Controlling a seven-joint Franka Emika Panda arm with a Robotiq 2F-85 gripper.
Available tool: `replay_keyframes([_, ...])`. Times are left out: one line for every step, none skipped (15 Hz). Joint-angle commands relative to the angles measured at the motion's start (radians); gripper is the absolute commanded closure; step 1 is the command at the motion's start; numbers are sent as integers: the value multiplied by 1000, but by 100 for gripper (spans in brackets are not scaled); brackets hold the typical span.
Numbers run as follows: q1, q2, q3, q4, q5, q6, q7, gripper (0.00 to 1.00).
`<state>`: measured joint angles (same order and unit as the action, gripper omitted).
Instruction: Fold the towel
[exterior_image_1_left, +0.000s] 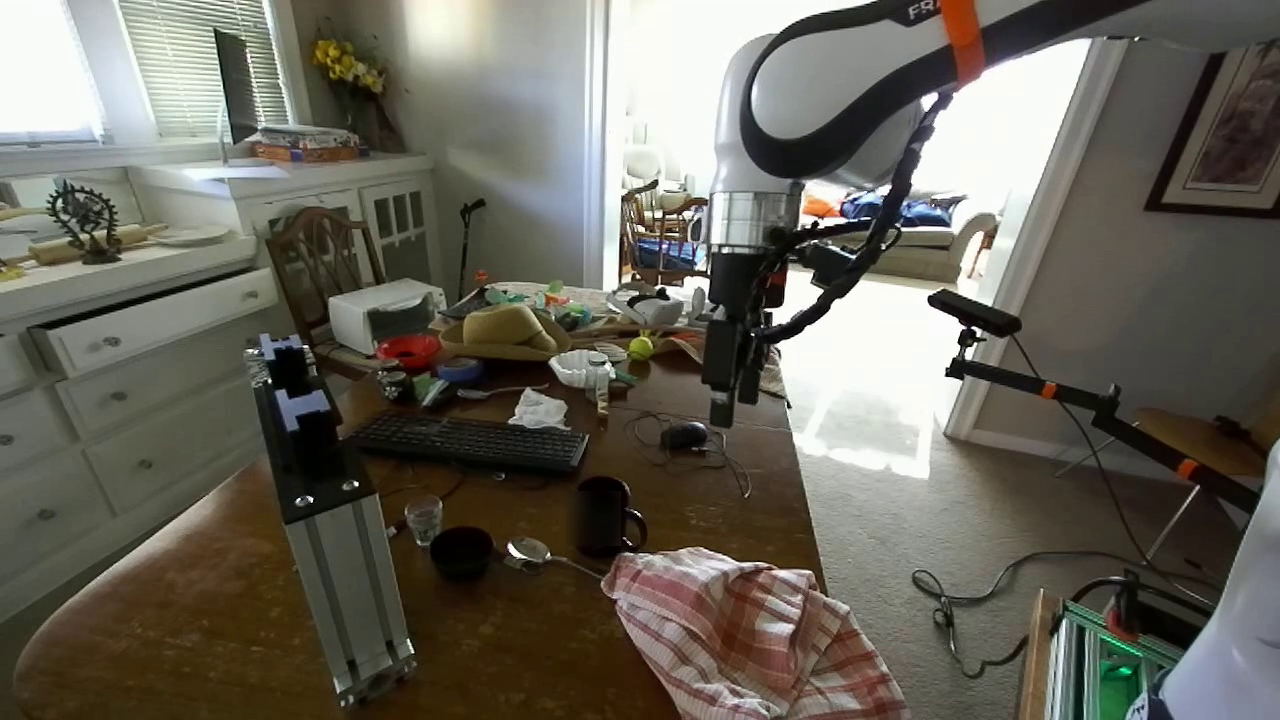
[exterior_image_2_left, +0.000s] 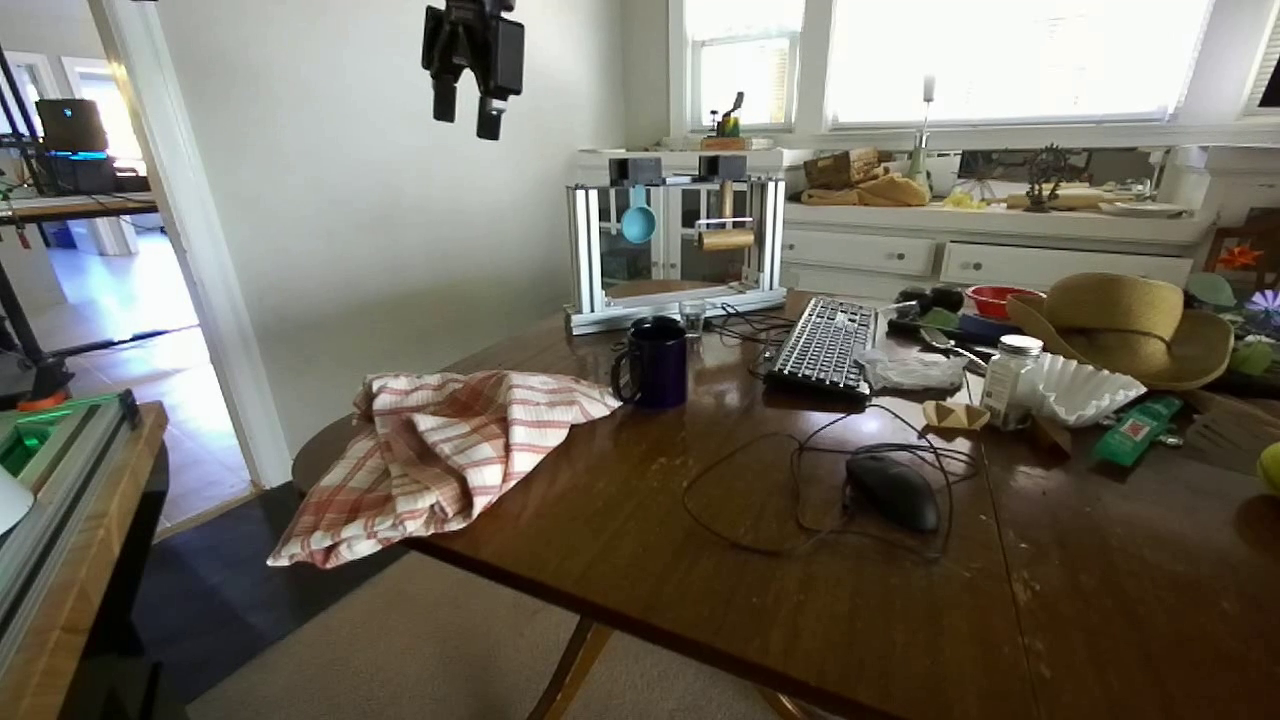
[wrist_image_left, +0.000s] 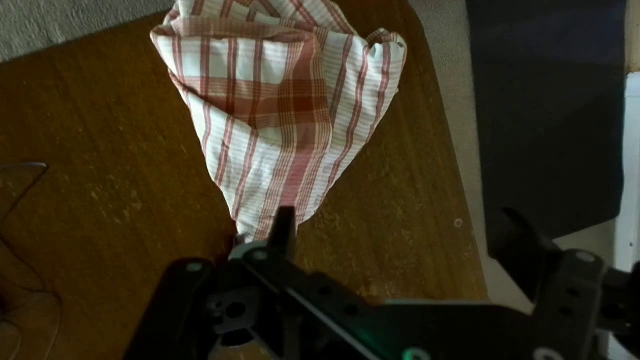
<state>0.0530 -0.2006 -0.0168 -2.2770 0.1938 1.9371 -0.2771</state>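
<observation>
Cluttered wooden table (exterior_image_2_left: 610, 500), pale wall (exterior_image_2_left: 300, 250) behind; towel (exterior_image_2_left: 430, 460) rumpled over edge; pincer (exterior_image_2_left: 467, 113) aloft, wide.

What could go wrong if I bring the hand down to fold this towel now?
The dark mug stands right by a corner of the towel, so a sideways drag could knock it over. In an exterior view, part of the towel juts past the edge of the table, so a poor grip might let it slide off. The spoon has its handle pointing at the towel and seeming to reach it, so it may get swept along.
</observation>
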Motion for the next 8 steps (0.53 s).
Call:
replay_keyframes([22, 95, -74, 7, 64, 114, -266, 0])
replay_keyframes([33, 120, -98, 13, 91, 128, -337, 0])
replay_keyframes([39, 152, -115, 18, 119, 149, -412, 0])
replay_keyframes([42, 182, -128, 22, 143, 159, -487, 0])
replay_keyframes([-5, 215, -90, 27, 184, 166, -562, 0])
replay_keyframes([-16, 243, -87, 32, 222, 170, -636, 0])
replay_keyframes([-28, 268, -80, 34, 259, 171, -709, 0])
replay_keyframes([-41, 293, -73, 38, 297, 166, -781, 0])
